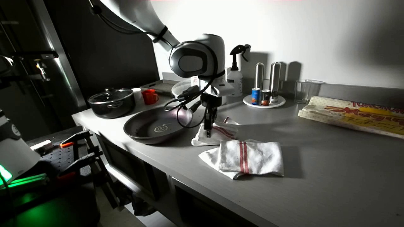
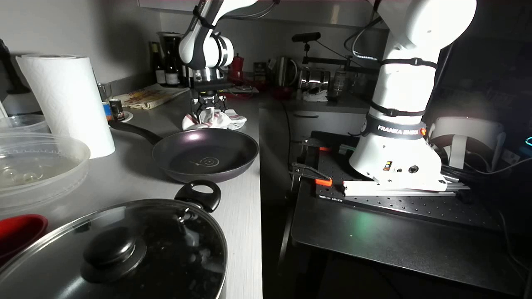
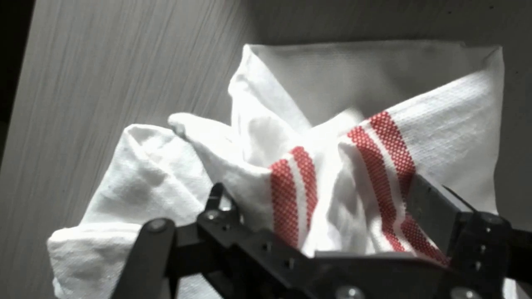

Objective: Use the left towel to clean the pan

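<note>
Currently claw [image 3: 324,195] is at the left towel [image 1: 224,138], fingers [image 3: 434,207] apart w/ cloth bunched btwn; can't say if it's gripping. 2nd towel [image 1: 260,157] lies folded just beside, on the bench [image 1: 331,176]. Pan [image 1: 151,126] sits nr the left towel, handle [image 2: 137,130] toward the paper roll [image 2: 68,108]. Lidded pot [image 1: 115,107] is on pan's far side from the towels.

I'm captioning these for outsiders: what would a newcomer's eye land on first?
Probably the white robot arm, bent over the counter, its gripper down at a red-striped towel beside the dark pan. In an exterior view, a second striped towel lies nearer the camera, and green light glows at the left edge.
</note>
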You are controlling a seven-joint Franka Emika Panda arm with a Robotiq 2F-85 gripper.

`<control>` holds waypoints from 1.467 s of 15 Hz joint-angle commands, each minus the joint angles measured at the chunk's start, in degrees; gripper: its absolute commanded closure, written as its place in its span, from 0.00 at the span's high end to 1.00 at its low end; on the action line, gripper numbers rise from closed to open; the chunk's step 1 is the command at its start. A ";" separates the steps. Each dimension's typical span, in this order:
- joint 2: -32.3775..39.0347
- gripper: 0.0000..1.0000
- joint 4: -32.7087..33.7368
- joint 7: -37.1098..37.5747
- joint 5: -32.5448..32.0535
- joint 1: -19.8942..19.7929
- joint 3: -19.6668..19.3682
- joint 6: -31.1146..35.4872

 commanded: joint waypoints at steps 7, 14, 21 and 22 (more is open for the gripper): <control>3.80 1.00 2.19 -0.78 0.69 -0.18 0.27 1.47; 3.37 0.37 2.11 -1.41 1.07 -0.34 0.83 3.27; 0.57 0.04 -0.02 -3.35 2.53 -0.93 2.43 6.71; -0.46 0.03 -1.06 -3.92 2.86 -0.85 2.77 7.77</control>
